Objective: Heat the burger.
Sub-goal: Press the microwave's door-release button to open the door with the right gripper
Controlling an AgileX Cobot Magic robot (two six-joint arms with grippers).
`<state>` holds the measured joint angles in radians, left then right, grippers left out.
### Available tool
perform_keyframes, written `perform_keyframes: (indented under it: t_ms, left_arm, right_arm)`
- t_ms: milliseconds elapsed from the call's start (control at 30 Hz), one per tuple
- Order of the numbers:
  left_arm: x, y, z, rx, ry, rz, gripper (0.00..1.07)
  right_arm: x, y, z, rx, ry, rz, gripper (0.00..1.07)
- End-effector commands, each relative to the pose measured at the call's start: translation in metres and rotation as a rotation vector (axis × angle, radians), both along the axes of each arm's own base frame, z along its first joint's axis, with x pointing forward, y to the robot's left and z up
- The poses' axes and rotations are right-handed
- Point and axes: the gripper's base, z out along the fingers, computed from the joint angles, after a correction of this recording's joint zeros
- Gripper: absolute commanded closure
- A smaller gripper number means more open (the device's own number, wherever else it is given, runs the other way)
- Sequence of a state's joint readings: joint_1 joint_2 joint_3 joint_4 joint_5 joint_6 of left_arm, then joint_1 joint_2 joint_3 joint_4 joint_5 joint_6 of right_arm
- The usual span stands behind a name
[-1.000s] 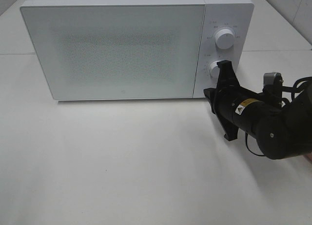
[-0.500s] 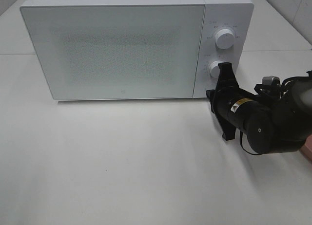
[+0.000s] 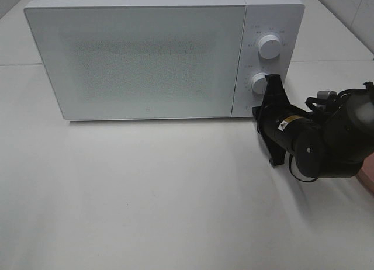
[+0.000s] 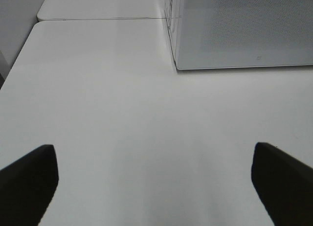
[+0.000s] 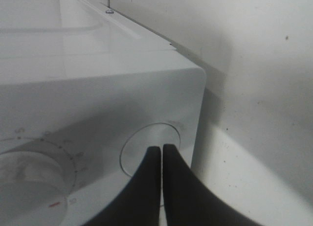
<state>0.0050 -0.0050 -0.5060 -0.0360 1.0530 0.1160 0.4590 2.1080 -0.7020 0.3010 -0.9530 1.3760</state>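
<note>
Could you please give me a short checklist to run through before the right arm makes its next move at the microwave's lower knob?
1. Microwave door shut: ok, it sits flush with the front.
2. The burger is inside: cannot tell; no view shows it and the door hides the inside.
3. Right gripper shut, with its tips at the lower knob: ok.
4. Firm contact with that knob: cannot tell.
5. Left gripper open, over bare table, apart from the microwave: ok.
6. Setting of the lower knob: cannot tell; its marks are too small to read.
</note>
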Motion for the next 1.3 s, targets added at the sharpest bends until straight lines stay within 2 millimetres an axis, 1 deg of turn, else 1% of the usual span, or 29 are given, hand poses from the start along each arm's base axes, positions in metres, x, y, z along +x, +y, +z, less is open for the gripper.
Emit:
perform_keyframes:
  t_ms: [33, 433, 567, 1033, 1167, 1300]
  left_arm:
    - [-0.003, 0.0, 0.0, -0.006, -0.025, 0.003, 0.04]
    - [-0.003, 0.0, 0.0, -0.006, -0.025, 0.003, 0.04]
    - [-0.003, 0.0, 0.0, -0.006, -0.025, 0.003, 0.04]
    - [-0.003, 0.0, 0.0, -0.006, -0.025, 0.003, 0.04]
    - [-0.003, 0.0, 0.0, -0.006, -0.025, 0.003, 0.04]
    - [-0.003, 0.0, 0.0, -0.006, -0.025, 0.003, 0.04]
  right_arm:
    - [0.008, 0.003, 0.002, -0.001, -0.021, 0.014, 1.07]
    - [0.018, 0.006, 0.003, -0.013, -0.055, 0.01, 1.07]
    - [0.02, 0.005, 0.009, -0.025, -0.123, -0.009, 1.07]
    - [0.021, 0.004, 0.011, -0.018, -0.142, -0.024, 1.07]
    - [0.028, 0.007, 0.013, -0.009, -0.164, -0.021, 1.07]
    - [0.031, 0.007, 0.015, -0.001, -0.171, -0.041, 1.07]
